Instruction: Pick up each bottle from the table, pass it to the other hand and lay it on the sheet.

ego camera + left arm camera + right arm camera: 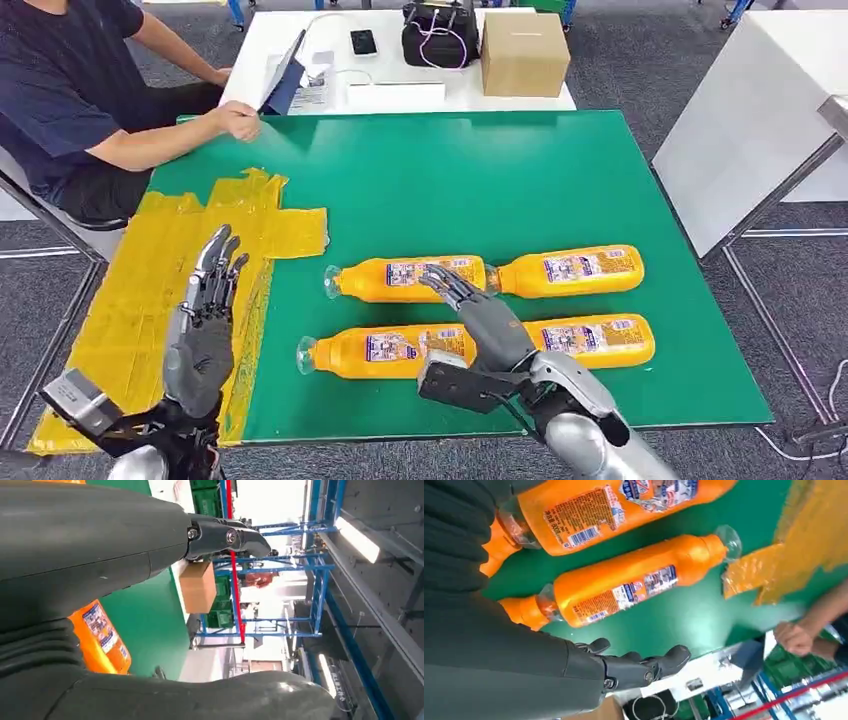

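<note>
Several orange bottles lie on their sides in two rows on the green table. My right hand hovers open over the gap between the far-left bottle and the near-left bottle, fingers stretched forward and holding nothing. Two more bottles lie to its right. In the right wrist view the hand is beside a bottle, not touching it. My left hand is raised open over the yellow sheet. The left wrist view has that hand and part of a bottle.
A person sits at the far left with a hand on the table's far corner, near the sheet. Behind is a white table with a cardboard box, a black bag and papers. Another white table stands at the right.
</note>
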{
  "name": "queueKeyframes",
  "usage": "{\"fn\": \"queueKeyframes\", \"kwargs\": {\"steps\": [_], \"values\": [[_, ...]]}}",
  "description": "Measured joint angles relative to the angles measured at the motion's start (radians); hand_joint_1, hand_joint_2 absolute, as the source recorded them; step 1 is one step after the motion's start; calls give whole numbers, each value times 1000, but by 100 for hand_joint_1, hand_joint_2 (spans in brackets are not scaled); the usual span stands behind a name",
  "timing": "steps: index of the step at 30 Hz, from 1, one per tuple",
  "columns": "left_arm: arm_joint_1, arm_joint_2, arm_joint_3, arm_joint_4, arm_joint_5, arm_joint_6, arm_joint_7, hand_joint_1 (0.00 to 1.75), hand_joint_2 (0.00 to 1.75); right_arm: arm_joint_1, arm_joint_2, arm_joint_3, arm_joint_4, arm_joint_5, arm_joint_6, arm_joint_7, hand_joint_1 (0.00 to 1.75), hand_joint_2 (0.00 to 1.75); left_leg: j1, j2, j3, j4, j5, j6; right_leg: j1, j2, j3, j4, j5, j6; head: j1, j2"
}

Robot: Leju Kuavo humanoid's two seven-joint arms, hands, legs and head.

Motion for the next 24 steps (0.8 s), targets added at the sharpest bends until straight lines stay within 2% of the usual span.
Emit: {"fn": "queueKeyframes", "kwargs": {"steps": [19, 24], "values": [[-74, 2, -50, 46, 32, 15, 19, 0, 0, -132, 84, 174, 304, -34, 57, -23, 0, 175, 0, 0, 0, 0, 0, 0, 0, 0, 0, 0, 0, 0, 0, 0], [-86, 3, -56, 59, 33, 17, 20, 0, 0, -176, 85, 234, 357, 60, 67, 24, 0, 175, 0, 0, 0, 0, 0, 0, 0, 0, 0, 0, 0, 0, 0, 0]]}}
